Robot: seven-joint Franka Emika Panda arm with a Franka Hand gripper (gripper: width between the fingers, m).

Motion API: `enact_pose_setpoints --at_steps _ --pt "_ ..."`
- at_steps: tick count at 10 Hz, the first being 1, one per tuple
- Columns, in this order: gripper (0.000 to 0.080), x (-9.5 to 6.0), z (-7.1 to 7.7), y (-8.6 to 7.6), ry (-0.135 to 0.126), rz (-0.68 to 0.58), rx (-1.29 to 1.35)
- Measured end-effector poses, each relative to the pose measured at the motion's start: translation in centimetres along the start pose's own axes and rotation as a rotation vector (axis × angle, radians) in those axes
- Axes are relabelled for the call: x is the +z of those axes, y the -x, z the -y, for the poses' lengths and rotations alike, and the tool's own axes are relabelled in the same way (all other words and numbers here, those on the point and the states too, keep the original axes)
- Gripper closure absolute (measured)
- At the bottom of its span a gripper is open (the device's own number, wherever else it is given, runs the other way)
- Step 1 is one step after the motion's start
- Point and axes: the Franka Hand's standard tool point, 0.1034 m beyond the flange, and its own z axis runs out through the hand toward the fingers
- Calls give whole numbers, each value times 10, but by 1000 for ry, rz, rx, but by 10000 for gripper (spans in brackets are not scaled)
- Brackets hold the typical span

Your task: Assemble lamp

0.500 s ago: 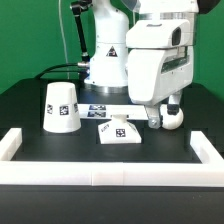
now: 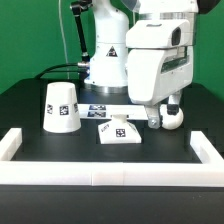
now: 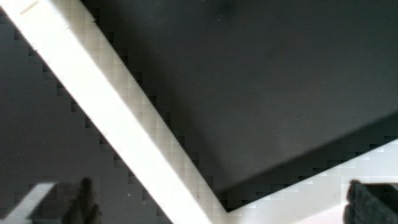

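In the exterior view the end effector (image 2: 166, 117) hung low over the black tabletop (image 2: 30, 105), on the exterior view's right of the lamp base (image 2: 119, 133). Its fingers were mostly hidden under the big white wrist housing; they stood spread, released, with the bulb (image 2: 174, 119) lying on the tabletop behind them. No finger touched the bulb, and nothing was lifted off the surface. The base lay flat near the middle of the tabletop, tag face up. The shade (image 2: 61, 106) stood upright, narrow end up, well apart from the base on the exterior view's left. The marker board (image 2: 100, 110) lay just behind the base, toward the robot's pedestal. A white rail (image 2: 100, 171) edged the tabletop in front of the base.

Against the frame half a second before, nothing differed: arm, bulb, base and shade all sat in the same places.

In the wrist view the two dark fingertips (image 3: 68, 203) showed at the frame's edge, far apart, with nothing between them. Beneath them ran the white rail, a long pale bar crossing the dark surface at a slant. No lamp part showed in this view.
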Motion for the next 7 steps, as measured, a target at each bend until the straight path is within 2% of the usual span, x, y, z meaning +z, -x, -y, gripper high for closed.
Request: enact_pose_setpoints --at_steps 1,3,5,6,7 --pt "100 0 0 1 0 1 1" --pt "100 -4 4 31 -6 20 37" --pt "100 -7 16 53 12 15 95" --pt "100 -5 24 62 7 22 103" --pt "100 -5 23 61 7 22 178"
